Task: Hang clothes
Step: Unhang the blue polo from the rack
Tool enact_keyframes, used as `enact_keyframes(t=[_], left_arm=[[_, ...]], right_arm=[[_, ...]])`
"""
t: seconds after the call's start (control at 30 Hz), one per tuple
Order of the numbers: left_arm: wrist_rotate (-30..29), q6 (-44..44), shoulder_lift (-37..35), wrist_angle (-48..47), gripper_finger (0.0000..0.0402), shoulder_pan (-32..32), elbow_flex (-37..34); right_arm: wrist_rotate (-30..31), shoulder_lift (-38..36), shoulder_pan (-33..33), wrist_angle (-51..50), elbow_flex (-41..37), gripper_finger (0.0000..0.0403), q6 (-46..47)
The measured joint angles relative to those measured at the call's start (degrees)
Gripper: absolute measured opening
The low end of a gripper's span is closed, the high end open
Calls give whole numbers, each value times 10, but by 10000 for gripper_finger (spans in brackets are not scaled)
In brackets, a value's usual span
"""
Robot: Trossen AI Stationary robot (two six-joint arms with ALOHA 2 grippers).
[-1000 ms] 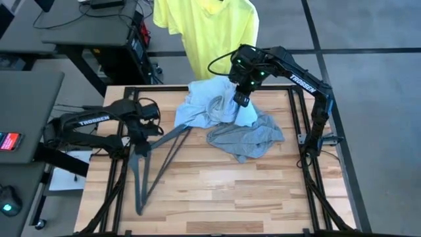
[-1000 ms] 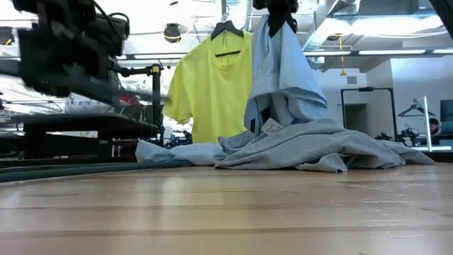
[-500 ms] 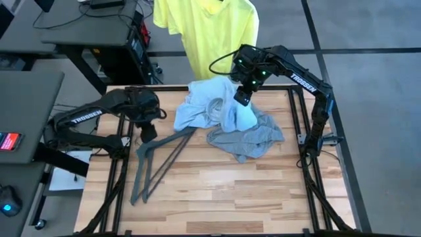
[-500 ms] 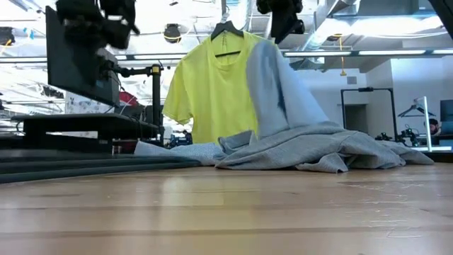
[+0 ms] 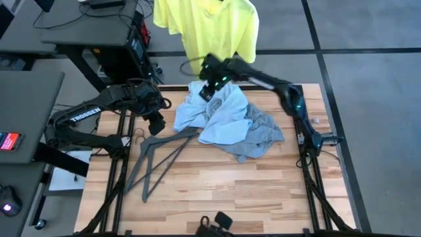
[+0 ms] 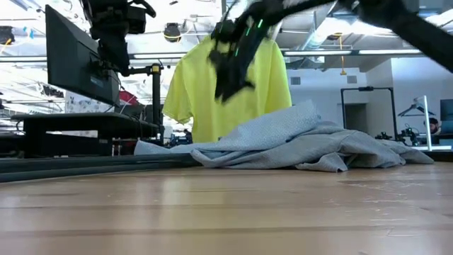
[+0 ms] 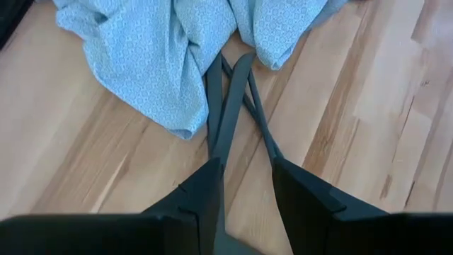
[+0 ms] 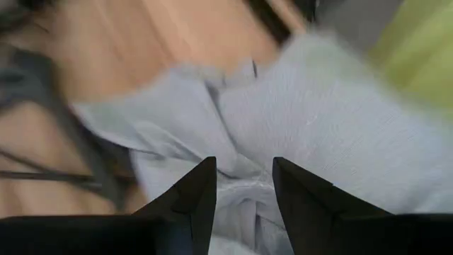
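The pale blue shirt (image 5: pixel 220 115) lies crumpled at the table's far middle, and its right part rests on the grey T-shirt (image 5: pixel 260 135). The yellow T-shirt (image 5: pixel 210 29) hangs from a hanger beyond the far edge. Dark hangers (image 5: pixel 161 155) lie flat on the wood, their far ends at the blue shirt's edge (image 7: pixel 184 127). My left gripper (image 7: pixel 244 166) hovers open above the hangers, at the table's left (image 5: pixel 156 124). My right gripper (image 8: pixel 244 166) is open just over the blue shirt's far part (image 5: pixel 207 89) and appears blurred.
Bare wood (image 5: pixel 230 191) fills the table's near half. Black frame rails (image 5: pixel 118 178) run along both sides. A desk with a monitor (image 6: pixel 71 67) stands off to the left. A small dark object (image 5: pixel 214 224) sits at the near edge.
My right gripper has let go of the pale blue shirt, which it held up by one end, and the shirt has fallen into a heap on the table. That gripper has then swung down toward the far left. My left gripper has risen off the hangers, which have turned a little.
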Motion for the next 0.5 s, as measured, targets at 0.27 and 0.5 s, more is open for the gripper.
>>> enact_keyframes(t=[0.27,0.5], left_arm=[[-5,-8,-15,-8,113,0,0],[-8,0,-25,-21,113,0,0]], right_arm=[[0,104,21,-135,0,127,-76],[30,84,38,-316,0,127,-108]])
